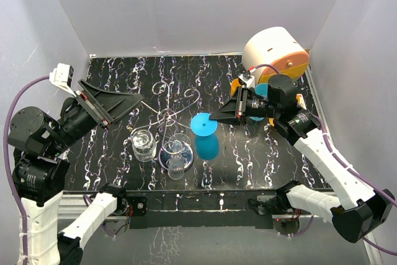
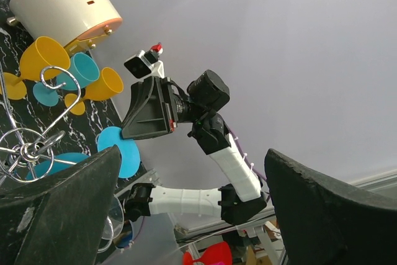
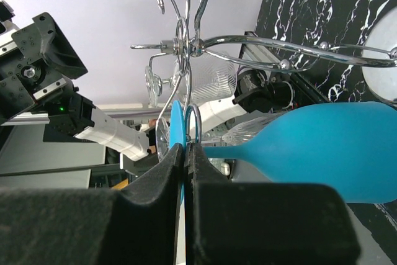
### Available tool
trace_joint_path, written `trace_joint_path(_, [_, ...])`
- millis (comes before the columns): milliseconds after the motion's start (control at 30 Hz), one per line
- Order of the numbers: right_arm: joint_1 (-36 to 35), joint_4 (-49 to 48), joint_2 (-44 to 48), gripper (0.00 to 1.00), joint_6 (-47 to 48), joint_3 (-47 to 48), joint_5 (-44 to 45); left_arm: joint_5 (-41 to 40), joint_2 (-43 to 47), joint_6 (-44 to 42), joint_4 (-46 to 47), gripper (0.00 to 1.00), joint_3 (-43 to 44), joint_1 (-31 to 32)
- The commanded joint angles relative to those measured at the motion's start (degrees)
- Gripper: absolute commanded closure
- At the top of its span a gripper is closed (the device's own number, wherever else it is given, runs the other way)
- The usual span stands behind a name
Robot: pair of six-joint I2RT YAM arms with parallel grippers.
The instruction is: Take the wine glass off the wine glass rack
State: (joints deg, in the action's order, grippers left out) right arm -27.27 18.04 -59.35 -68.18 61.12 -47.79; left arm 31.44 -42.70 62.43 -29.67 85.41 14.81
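The black, white-veined table point(image 1: 260, 159) carries the silver wire wine glass rack point(image 1: 167, 115) at its middle. A blue plastic wine glass point(image 1: 206, 146) hangs bowl-down from the rack's right arm, its foot pinched in the closed right hand point(image 1: 214, 118). The left hand point(image 1: 121, 107) gapes wide, empty.

Left pincer point(image 2: 192, 153) gapes wide; right pincer point(image 2: 126, 134) meets the blue wine glass point(image 2: 122, 154).
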Motion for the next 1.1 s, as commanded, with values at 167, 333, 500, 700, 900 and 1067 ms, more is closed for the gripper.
trace_joint_path(167, [-0.2, 0.1, -2.0, 1.0, 4.2, 6.4, -3.7, 0.5, 0.9, 0.2, 1.2, 0.01, 0.2, 0.0])
trace_joint_path(333, [-1.1, -2.4, -3.9, 1.0, 3.0, 7.4, -3.6, 0.5, 0.8, 0.1, 1.1, 0.01, 0.1, 0.0])
trace_joint_path(500, [-2.3, -4.5, -5.7, 1.0, 1.9, 8.3, -2.8, 0.5, 0.7, -0.4, 0.6, 0.01, 0.3, -0.1])
trace_joint_path(700, [-2.9, -6.6, -6.4, 1.0, 0.6, 7.9, -1.1, 0.3, 0.3, -1.4, -0.5, 0.01, 1.0, -0.1])
trace_joint_path(900, [-2.9, -12.5, -5.8, 1.0, -3.3, 6.1, 4.7, 0.2, 0.2, -1.5, -0.7, 0.01, 1.1, -0.1])
trace_joint_path(1067, [-2.9, -12.6, -6.1, 1.0, -3.4, 6.1, 8.0, 0.1, -0.1, -1.9, -1.7, 0.01, 2.3, -0.1])
